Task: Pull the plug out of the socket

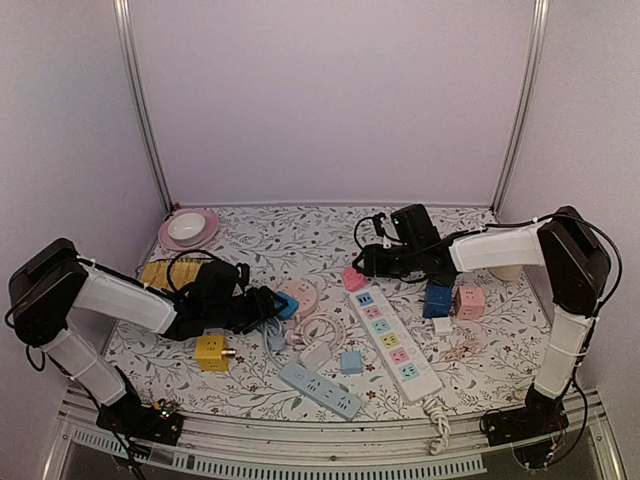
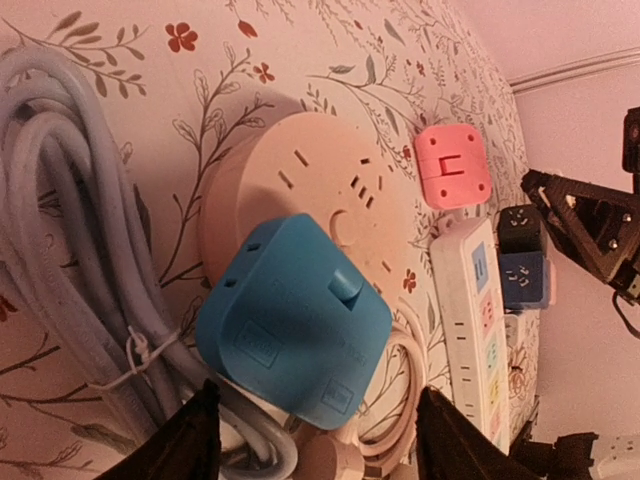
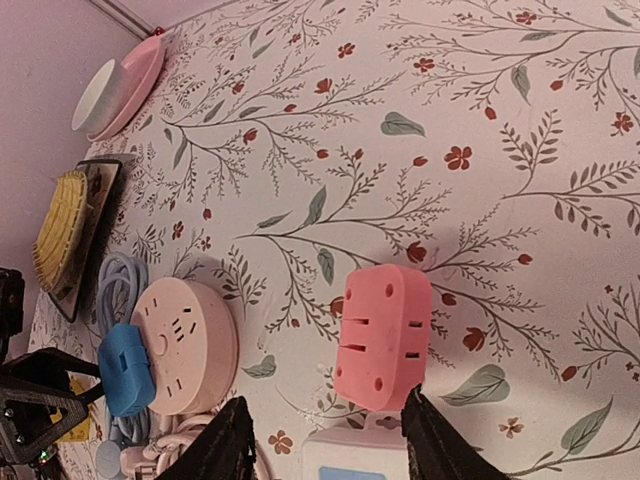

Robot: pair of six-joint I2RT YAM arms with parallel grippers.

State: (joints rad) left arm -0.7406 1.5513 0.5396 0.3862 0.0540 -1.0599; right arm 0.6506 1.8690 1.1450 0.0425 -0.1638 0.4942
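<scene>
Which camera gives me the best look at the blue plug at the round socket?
Left wrist: the blue plug sits large mid-frame, close against the round socket. Right wrist shows it small and edge-on; top external shows it small beside the left arm.

We see a table (image 1: pixel 300 235) under a flowered cloth, and take the long white power strip (image 1: pixel 393 342) as our mark: just past its far end lies a pink adapter (image 1: pixel 353 278); to its left a round pink socket (image 1: pixel 300 296), a pale blue strip (image 1: pixel 320 389) and a yellow cube (image 1: pixel 211 352); to its right a navy cube (image 1: pixel 437 300) touching a pink cube (image 1: pixel 469 301); well off to its far left a pink plate (image 1: pixel 208 235)
</scene>
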